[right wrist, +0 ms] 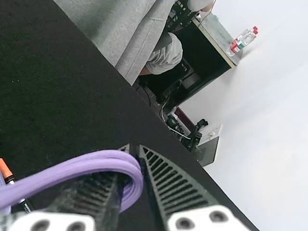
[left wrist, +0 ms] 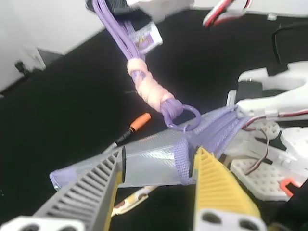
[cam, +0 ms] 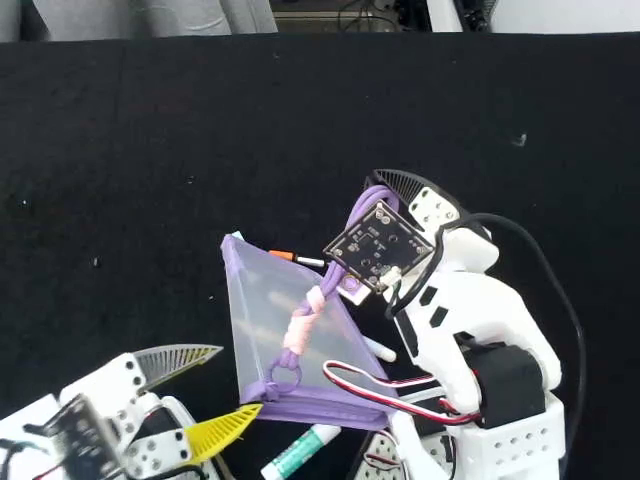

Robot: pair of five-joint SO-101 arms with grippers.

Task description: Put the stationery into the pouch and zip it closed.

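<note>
Pinching pouch [cam: 280,320] cord [right wrist: 96,166] — right pincer [right wrist: 134,149], left pincer [left wrist: 160,154] spread beside pouch corner, bare table [cam: 150,150] beyond.

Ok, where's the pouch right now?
In the high view the pouch is low at centre, between the arms: the open left gripper is at its near corner, and the right gripper clamps its cord.

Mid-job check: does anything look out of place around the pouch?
Yes. The pouch is hoisted askew by its strap, pinched in the right end effector, while an orange-tipped pen and a green marker lie outside it.
</note>
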